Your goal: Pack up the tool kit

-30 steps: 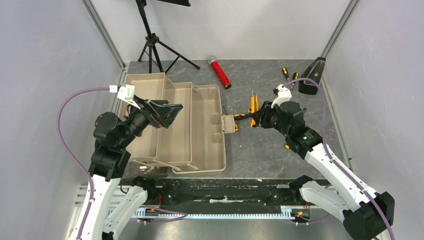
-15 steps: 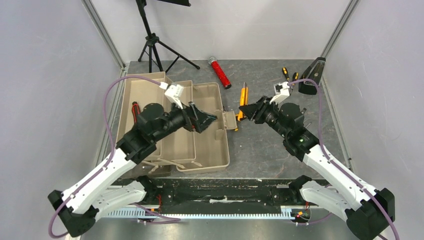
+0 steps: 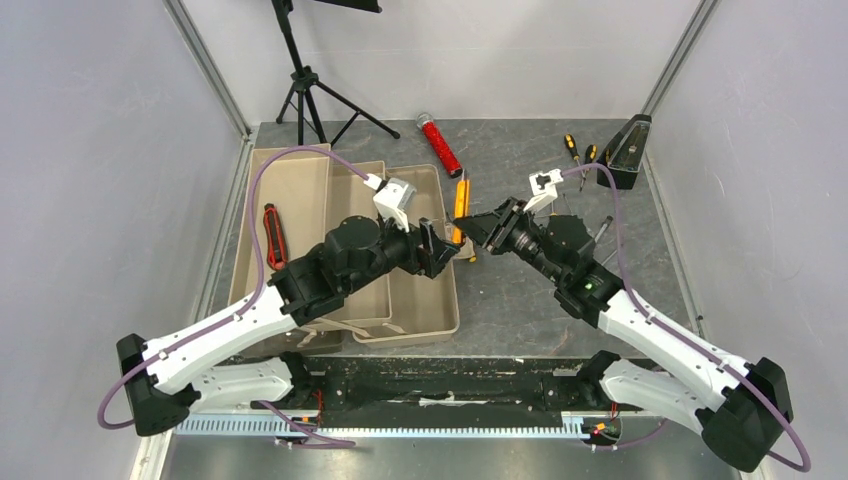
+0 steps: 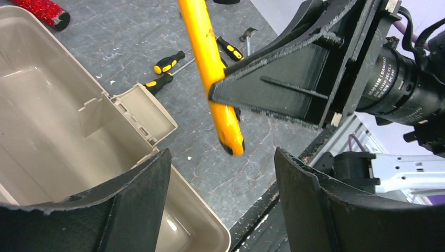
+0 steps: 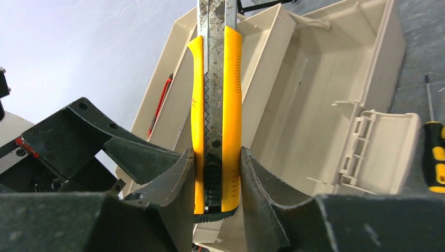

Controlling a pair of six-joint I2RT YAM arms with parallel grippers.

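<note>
The tan toolbox point(image 3: 300, 200) lies open on the left with its trays folded out. A red utility knife point(image 3: 270, 236) rests in its leftmost tray. My right gripper point(image 3: 480, 228) is shut on the butt end of the orange utility knife point(image 3: 460, 203) and holds it in the air over the box's right edge; the right wrist view shows the pads tight on the knife point(image 5: 216, 94). My left gripper point(image 4: 223, 173) is open and faces it, the knife's point(image 4: 212, 68) end just ahead of its jaws, not touching. Black-orange screwdrivers point(image 3: 572, 148) lie at the back right.
A red glittery cylinder point(image 3: 440, 146) lies behind the box. A black wedge-shaped metronome point(image 3: 625, 152) stands in the back right corner. A tripod point(image 3: 305, 90) stands at the back left. More screwdrivers point(image 4: 168, 61) lie on the grey tabletop beside the box's latch flap point(image 4: 141, 113).
My left arm swung right from the leftmost tray to the box's right edge, its jaws narrowing slightly. My right gripper carried the orange knife leftward toward it.
</note>
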